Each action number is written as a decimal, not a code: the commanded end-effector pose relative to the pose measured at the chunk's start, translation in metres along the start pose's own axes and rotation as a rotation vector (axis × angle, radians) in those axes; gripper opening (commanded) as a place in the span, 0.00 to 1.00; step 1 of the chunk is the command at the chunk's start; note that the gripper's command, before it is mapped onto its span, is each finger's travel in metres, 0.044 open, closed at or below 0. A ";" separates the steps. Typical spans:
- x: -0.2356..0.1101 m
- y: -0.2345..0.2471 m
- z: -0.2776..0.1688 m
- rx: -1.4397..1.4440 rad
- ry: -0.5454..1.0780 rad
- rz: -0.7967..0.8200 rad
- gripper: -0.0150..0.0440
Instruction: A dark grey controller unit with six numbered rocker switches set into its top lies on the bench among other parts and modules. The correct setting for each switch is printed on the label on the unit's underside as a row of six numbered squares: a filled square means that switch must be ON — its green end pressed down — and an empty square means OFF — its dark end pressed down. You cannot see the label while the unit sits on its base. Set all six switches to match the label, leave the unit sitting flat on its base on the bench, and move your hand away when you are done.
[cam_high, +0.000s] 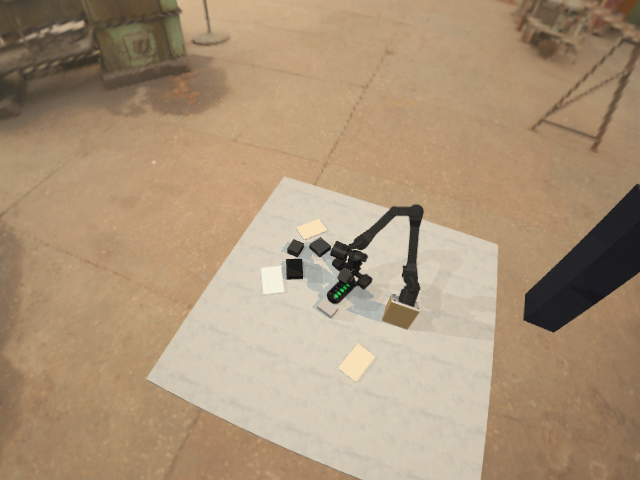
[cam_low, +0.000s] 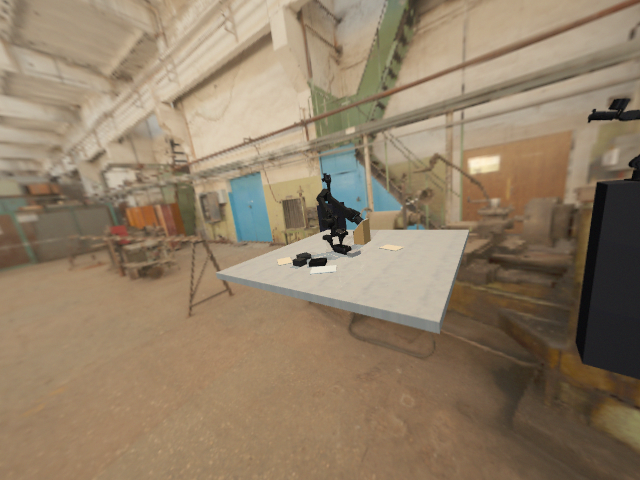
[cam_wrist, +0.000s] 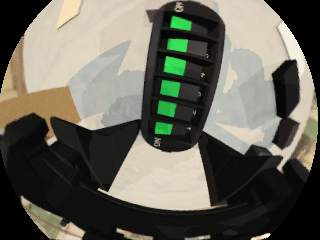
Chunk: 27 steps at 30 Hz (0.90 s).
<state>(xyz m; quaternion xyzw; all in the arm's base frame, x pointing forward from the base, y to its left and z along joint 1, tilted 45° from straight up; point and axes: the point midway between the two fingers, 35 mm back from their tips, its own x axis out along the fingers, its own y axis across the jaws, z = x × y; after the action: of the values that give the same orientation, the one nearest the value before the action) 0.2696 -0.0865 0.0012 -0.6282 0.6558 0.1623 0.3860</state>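
Note:
The dark controller unit (cam_high: 339, 291) (cam_low: 341, 249) (cam_wrist: 182, 144) sits on its base on the bench (cam_high: 279, 351) (cam_low: 408, 279), its label hidden underneath. In the wrist view its row of six switches runs away from me, number 1 nearest. All six show green on the left and dark on the right. I cannot tell for certain which ends are pressed down. My gripper (cam_high: 355, 279) (cam_low: 336, 244) (cam_wrist: 170, 128) points down over the unit's near end, a fingertip against each long side. It looks shut on the unit there, with the fingers still wide apart.
A flat grey block (cam_high: 327, 308) (cam_low: 354, 253) lies just beyond the unit's far end. Black modules (cam_high: 294, 268) (cam_low: 317, 262) (cam_wrist: 286, 89), a white card (cam_high: 272, 280) (cam_low: 323, 269) and cream cards (cam_high: 357, 362) (cam_low: 391, 247) lie around. A brown block (cam_high: 400, 313) (cam_low: 361, 233) (cam_wrist: 45, 109) is by the arm's base.

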 end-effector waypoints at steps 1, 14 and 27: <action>0.001 0.000 -0.001 -0.002 0.005 -0.001 0.71; 0.001 -0.005 -0.001 -0.001 0.005 -0.001 0.26; 0.001 -0.017 -0.002 -0.001 0.005 -0.002 0.25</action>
<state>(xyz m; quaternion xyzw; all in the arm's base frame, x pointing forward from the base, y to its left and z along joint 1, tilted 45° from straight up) 0.2751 -0.0877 0.0027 -0.6291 0.6581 0.1727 0.3759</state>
